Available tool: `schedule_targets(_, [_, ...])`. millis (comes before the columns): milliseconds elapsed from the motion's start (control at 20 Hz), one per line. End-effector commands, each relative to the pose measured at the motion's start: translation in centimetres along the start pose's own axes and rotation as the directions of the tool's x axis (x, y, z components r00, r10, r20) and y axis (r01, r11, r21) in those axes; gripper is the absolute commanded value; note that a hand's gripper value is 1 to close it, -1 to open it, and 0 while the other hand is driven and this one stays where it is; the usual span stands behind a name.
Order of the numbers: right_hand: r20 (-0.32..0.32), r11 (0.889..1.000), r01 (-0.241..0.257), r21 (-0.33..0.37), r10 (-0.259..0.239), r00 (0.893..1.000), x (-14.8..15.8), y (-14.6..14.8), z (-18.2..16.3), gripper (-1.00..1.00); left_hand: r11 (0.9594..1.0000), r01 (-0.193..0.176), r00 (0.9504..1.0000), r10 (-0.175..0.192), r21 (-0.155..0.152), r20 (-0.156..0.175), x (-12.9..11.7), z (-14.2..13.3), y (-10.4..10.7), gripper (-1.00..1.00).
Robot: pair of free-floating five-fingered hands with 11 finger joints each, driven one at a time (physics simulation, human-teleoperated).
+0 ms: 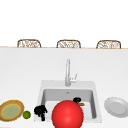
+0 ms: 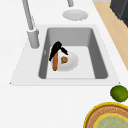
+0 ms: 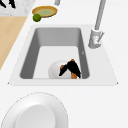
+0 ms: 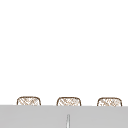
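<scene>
You see a glossy red ball nearest, a yellow-rimmed, green-centred woven plate far left beside a round green lime, and an orange carrot under the black right hand.

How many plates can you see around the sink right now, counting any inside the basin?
3: a white plate in the sink basin under the right hand, a grey plate on the counter right of the sink, and a yellow-rimmed plate on the left. The red ball may hide more.
</scene>
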Motion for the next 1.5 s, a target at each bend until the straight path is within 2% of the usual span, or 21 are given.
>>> schedule_targets(0, [-0.024,1.0,-0.013,0.027,0.014,1.0,-0.3,0.3,-1.7,-1.0,1.0,0.0,1.0,0.0,0.0,0.0,0.0,0.0,0.0,0.0])
schedule_targets(200, [-0.026,1.0,-0.015,0.023,0.015,1.0,0.1,0.6,-1.6,-1.0,1.0,0.0,1.0,0.0,0.0,0.0,0.0,0.0,0.0,0.0])
schedule_targets(250, [-0.037,0.999,-0.016,0.029,0.017,0.999,0.5,0.5,-1.6,1.0,1.0,0.0,1.0,0.0,0.0,0.0,0.0,0.0,0.0,0.0])
schedule_targets(300, [-0.047,0.999,-0.039,0.0,0.039,0.998,0.9,0.4,-1.7,1.0,1.0,0.0,1.0,0.0,0.0,0.0,0.0,0.0,0.0,0.0])
schedule_targets(450, [-0.065,0.992,-0.058,-0.114,0.051,0.997,1.1,-0.1,-1.9,1.0,1.0,0.0,1.0,0.0,0.0,0.0,0.0,0.0,0.0,0.0])
schedule_targets(550, [-0.046,0.983,-0.038,-0.178,0.03,0.998,0.5,-0.2,-1.7,1.0,1.0,0.0,1.0,0.0,0.0,0.0,0.0,0.0,0.0,0.0])
schedule_targets(600, [-0.057,0.978,-0.026,-0.206,0.014,0.998,0.6,0.0,-1.7,1.0,1.0,0.0,1.0,0.0,0.0,0.0,0.0,0.0,0.0,0.0])
schedule_targets(800, [-0.064,0.962,0.004,-0.273,-0.022,0.998,0.9,0.1,-1.6,1.0,1.0,0.0,1.0,0.0,0.0,0.0,0.0,0.0,0.0,0.0])
schedule_targets(850, [-0.061,0.964,0.022,-0.264,-0.039,0.997,1.2,-0.2,-1.2,1.0,1.0,0.0,1.0,0.0,0.0,0.0,0.0,0.0,0.0,0.0])
schedule_targets(950, [-0.045,0.958,0.053,-0.281,-0.068,0.997,0.9,-0.3,-1.1,1.0,1.0,0.0,1.0,0.0,0.0,0.0,0.0,0.0,0.0,0.0])
schedule_targets(1050, [-0.04,0.956,0.072,-0.283,-0.086,0.995,0.9,-1.1,-0.4,1.0,1.0,0.0,1.0,0.0,0.0,0.0,0.0,0.0,0.0,0.0])
schedule_targets(1450, [-0.027,0.958,0.081,-0.276,-0.092,0.995,0.4,-2.1,1.3,1.0,1.0,0.0,1.0,0.0,0.0,0.0,0.0,0.0,0.0,0.0])
